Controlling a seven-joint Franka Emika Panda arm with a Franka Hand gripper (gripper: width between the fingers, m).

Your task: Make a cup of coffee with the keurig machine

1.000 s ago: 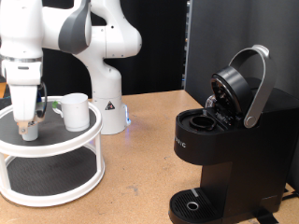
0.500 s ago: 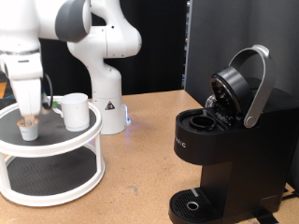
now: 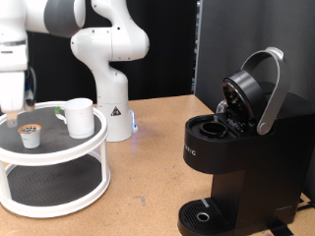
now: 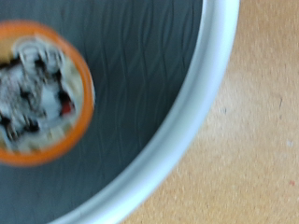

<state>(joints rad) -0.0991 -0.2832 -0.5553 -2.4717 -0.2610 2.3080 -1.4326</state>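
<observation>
Machine [image 3: 241,147] lid up, chamber open from above. Cup [image 3: 80,117] and pod [image 3: 31,136] crowd shelf [image 3: 59,155] top.

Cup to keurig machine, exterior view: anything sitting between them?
In the exterior view, only the robot's white base stands behind the stretch between the cup and the keurig machine; the wooden table there is otherwise bare.

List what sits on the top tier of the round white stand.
On the stand's top tier sit the cup and a small pod. The hand hangs over the tier's left edge. The arm covers the tier's far-left part, so anything there is hidden.
</observation>
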